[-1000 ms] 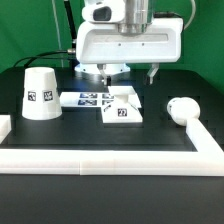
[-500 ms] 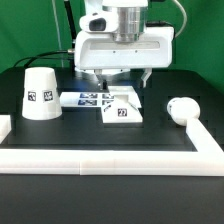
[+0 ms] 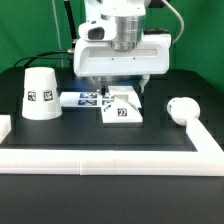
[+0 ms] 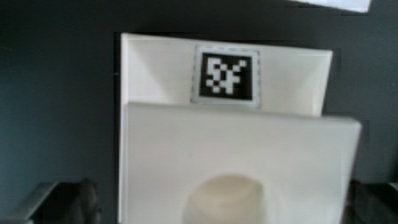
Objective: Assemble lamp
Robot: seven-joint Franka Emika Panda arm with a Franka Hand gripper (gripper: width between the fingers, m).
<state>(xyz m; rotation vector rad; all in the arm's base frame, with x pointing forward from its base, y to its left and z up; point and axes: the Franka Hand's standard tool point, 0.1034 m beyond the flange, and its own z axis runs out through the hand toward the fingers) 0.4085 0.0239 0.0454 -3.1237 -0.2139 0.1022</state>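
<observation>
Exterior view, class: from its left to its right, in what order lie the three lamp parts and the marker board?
White truncated-cone plastic shade → thin flat white marker board → flat square white base → round white bulb.

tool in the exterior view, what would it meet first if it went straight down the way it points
Most likely the lamp base, lying right under the open tool; the height between them is unclear.

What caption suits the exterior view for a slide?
Open gripper over the square base, with shade and bulb apart on either side.

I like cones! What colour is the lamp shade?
The shade is white, with a black-and-white tag; exterior view.
</observation>
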